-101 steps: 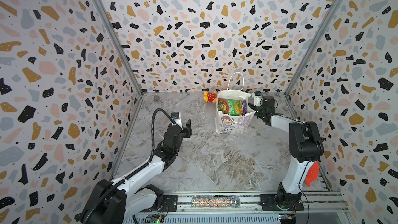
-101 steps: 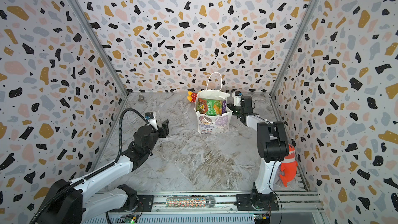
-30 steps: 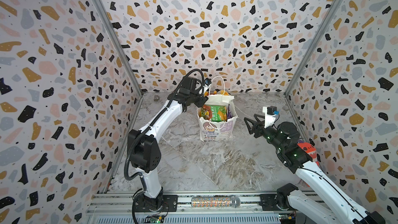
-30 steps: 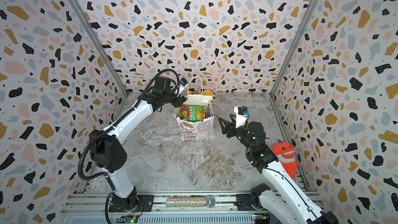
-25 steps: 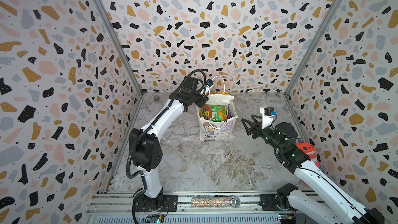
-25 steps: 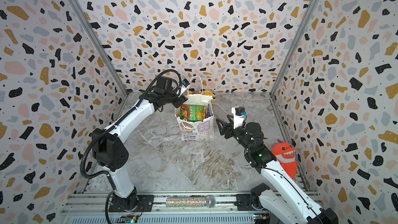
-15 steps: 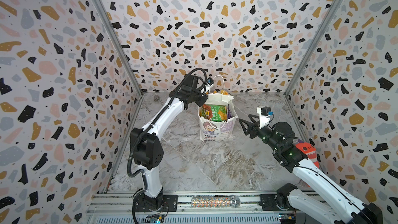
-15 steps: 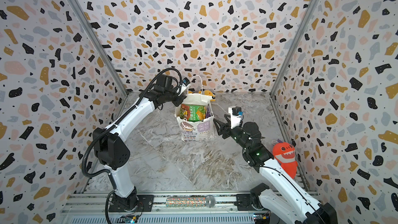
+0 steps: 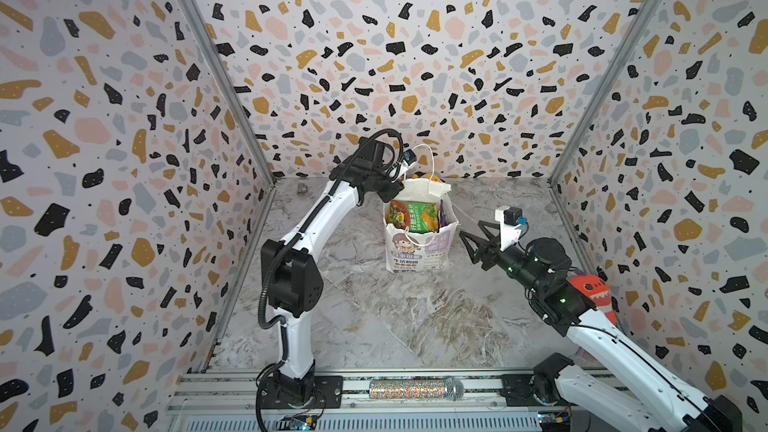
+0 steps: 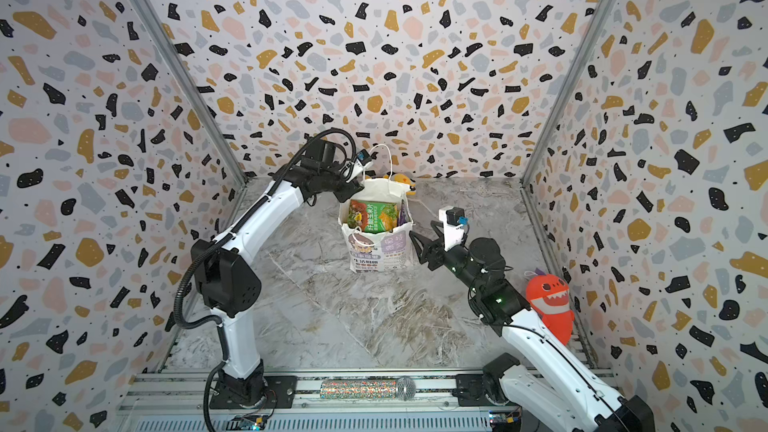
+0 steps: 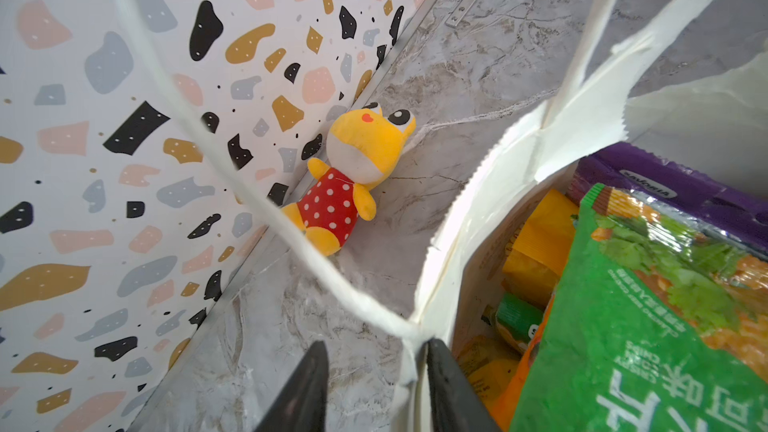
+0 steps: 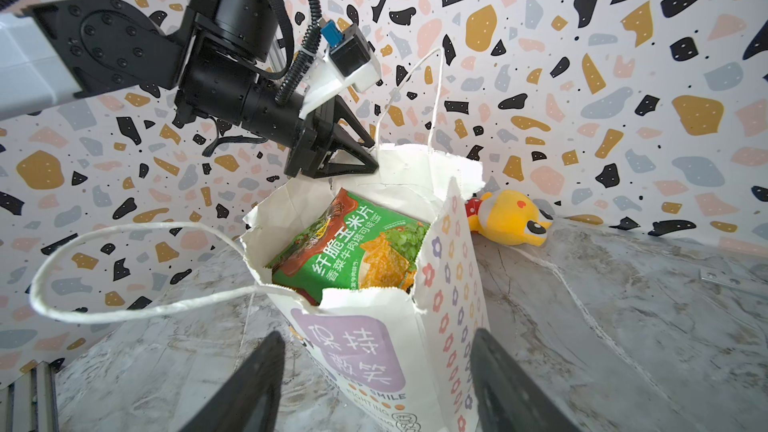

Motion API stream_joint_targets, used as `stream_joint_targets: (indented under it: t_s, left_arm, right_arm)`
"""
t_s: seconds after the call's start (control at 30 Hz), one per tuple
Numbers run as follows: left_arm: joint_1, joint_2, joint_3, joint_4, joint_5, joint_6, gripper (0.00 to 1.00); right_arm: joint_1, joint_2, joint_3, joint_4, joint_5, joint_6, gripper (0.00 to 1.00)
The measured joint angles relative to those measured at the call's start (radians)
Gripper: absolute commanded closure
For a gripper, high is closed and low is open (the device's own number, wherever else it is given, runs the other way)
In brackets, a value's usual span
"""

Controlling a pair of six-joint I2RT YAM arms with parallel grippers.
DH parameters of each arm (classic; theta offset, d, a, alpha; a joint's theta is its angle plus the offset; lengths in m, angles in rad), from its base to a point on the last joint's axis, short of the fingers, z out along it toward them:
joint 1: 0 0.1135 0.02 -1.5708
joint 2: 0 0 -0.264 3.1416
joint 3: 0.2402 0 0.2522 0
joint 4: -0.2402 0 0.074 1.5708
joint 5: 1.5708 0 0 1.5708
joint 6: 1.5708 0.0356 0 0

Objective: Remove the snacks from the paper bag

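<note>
The left arm rises from its base, bends at the elbow and stretches toward the back wall, wrist tipped down, so the left gripper [image 9: 395, 189] [image 12: 374, 157] sits at the rear rim of the paper bag [image 9: 415, 253] [image 12: 361, 351]. In the left wrist view its jaws stand partly apart. The rim and the root of the rear cord handle [image 11: 249, 184] lie between them, paper against one finger and a clear gap on the other side, so it grips nothing. The right arm lies low, wrist about level. The right gripper [image 9: 469, 228] [image 12: 378, 334] points at the bag's side, jaws spread wide and empty, with the bag's near corner just ahead of its fingertips; whether they touch it I cannot tell. All the snacks in sight are in the upright bag, below and just past the left gripper's tips. A green packet [image 11: 644, 326] [image 12: 353, 251] is uppermost, with a purple packet [image 11: 665, 184] beyond it. An orange-yellow packet [image 11: 540, 234] lies deeper, and a small green-and-yellow wrapper [image 11: 515, 317] is too covered to read. The bag's walls hide the packets' lower parts, and how many there are cannot be counted. A plush toy [image 11: 357, 172] lies beyond the left gripper at the wall, half hidden by the bag in the top views.
</note>
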Motion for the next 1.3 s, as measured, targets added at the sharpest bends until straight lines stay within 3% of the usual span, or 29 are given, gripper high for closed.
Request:
stream_joint_targets:
  t_s: [0.2,0.3,0.6,0.8,1.07,1.3]
  left_arm:
    - [0.0,0.01,0.002,-0.034,0.021,0.017,0.84]
    - [-0.001,0.01,0.002,-0.038,0.026,0.019,0.99]
    - [-0.002,0.0,-0.015,-0.027,0.031,0.006,1.0]
    - [-0.002,-0.066,-0.116,0.038,0.036,-0.016,1.0]
    - [-0.006,-0.085,-0.135,0.05,0.05,-0.041,1.0]
    - [-0.013,-0.13,-0.183,0.064,0.055,-0.064,1.0]
  right_arm:
    - [0.01,-0.022,0.0,-0.012,0.008,-0.004,0.29]
    - [0.016,-0.034,0.0,-0.024,0.013,-0.004,0.32]
    - [0.072,-0.061,-0.06,-0.101,0.018,0.026,0.42]
    - [0.093,-0.078,-0.212,-0.092,-0.006,0.108,0.76]
    - [0.177,0.169,-0.269,0.026,-0.019,0.231,0.89]
    - [0.212,0.386,-0.233,0.19,0.014,0.379,0.89]
